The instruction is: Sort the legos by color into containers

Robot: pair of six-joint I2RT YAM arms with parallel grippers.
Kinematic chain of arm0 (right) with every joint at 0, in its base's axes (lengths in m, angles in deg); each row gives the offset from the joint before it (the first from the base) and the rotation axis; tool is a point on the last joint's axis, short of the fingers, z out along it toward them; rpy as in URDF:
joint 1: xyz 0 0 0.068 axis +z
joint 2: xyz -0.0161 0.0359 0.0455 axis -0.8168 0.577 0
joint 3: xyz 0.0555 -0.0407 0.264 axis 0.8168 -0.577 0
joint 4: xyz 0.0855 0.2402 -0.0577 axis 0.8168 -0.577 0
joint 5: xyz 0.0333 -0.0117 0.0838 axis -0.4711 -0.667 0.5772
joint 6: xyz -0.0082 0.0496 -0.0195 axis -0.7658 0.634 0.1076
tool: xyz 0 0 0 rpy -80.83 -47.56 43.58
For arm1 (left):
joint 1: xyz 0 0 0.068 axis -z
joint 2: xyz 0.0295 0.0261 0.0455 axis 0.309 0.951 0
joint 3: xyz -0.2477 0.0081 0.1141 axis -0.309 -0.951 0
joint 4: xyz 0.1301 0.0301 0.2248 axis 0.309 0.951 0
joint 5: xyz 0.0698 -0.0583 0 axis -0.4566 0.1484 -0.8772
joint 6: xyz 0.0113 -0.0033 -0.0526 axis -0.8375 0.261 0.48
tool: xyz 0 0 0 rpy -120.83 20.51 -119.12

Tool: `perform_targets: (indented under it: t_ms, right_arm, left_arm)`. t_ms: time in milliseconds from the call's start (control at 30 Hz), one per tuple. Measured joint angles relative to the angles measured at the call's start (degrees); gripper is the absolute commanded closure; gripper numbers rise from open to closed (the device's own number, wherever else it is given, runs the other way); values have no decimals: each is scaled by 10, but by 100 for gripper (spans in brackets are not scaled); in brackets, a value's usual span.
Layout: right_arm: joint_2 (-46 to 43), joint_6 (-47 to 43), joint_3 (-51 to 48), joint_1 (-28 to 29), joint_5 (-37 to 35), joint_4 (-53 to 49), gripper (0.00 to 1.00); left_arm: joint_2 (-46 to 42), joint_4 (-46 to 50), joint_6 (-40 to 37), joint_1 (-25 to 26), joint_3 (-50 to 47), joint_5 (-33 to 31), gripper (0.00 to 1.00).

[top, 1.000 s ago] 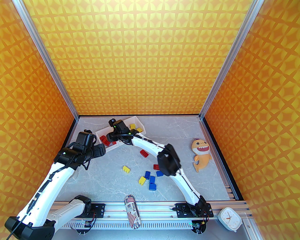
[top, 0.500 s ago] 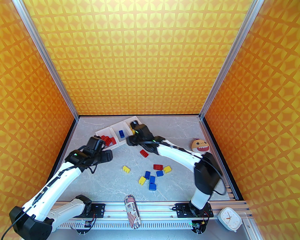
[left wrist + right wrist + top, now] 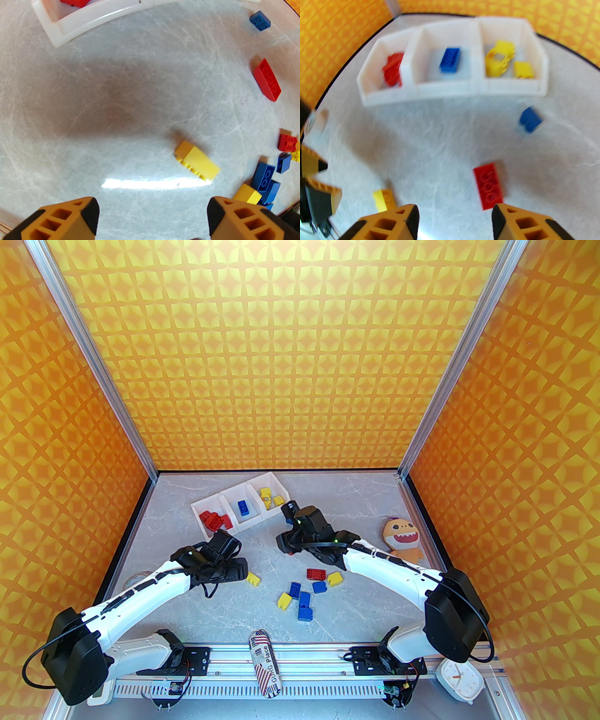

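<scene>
The white three-bin tray [image 3: 220, 497] stands at the back left, holding red legos [image 3: 213, 520], one blue [image 3: 243, 507] and yellow ones [image 3: 269, 495]. My left gripper [image 3: 241, 568] hovers open just left of a lone yellow brick [image 3: 253, 579]; the left wrist view has that brick [image 3: 196, 160] ahead of the open fingers [image 3: 70, 218]. My right gripper [image 3: 282, 542] is open above a flat red brick [image 3: 488, 185], with a blue brick [image 3: 530, 120] beyond it and the tray [image 3: 450, 91] further off. Several loose bricks [image 3: 304, 598] lie in a cluster at mid-table.
An orange plush monster [image 3: 403, 540] lies at the right. A clear tape roll [image 3: 136, 577] sits beside my left arm. A printed can [image 3: 265, 662] and a white clock [image 3: 457, 678] rest on the front rail. Patterned walls close in three sides.
Both arms pulled back from the tray. The right gripper went from the middle bin past the yellow bin to above the red brick. The left gripper swung from the red bin toward the lone yellow brick.
</scene>
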Motion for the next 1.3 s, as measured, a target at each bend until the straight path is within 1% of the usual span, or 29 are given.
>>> perform_targets:
  t_ms: [133, 300, 400, 533, 767, 967, 1067, 1167, 1300]
  right_arm:
    - [16, 0, -13, 17, 23, 5, 46]
    - [48, 3, -14, 63, 38, 24, 47]
    - [70, 11, -14, 86, 48, 38, 47]
    - [92, 21, -15, 109, 56, 59, 47]
    - [139, 33, -10, 145, 60, 78, 48]
    - [181, 37, 8, 169, 60, 80, 50]
    - [193, 40, 15, 170, 59, 81, 53]
    - [200, 44, 18, 170, 54, 81, 59]
    - [210, 48, 28, 170, 38, 79, 71]
  left_arm:
    - [1, -6, 2, 0, 0, 3, 20]
    - [1, -6, 1, 0, 0, 3, 19]
    - [-5, -3, -2, -9, -2, 3, 19]
    - [-31, 3, -12, -34, -15, 2, 17]
    - [-93, 23, -21, -54, -31, 0, 17]
    - [-103, 34, -26, -62, -32, -2, 17]
    - [-103, 37, -26, -62, -32, -2, 17]
    - [-103, 40, -28, -62, -32, -2, 17]
    - [-104, 41, -30, -62, -32, -2, 17]
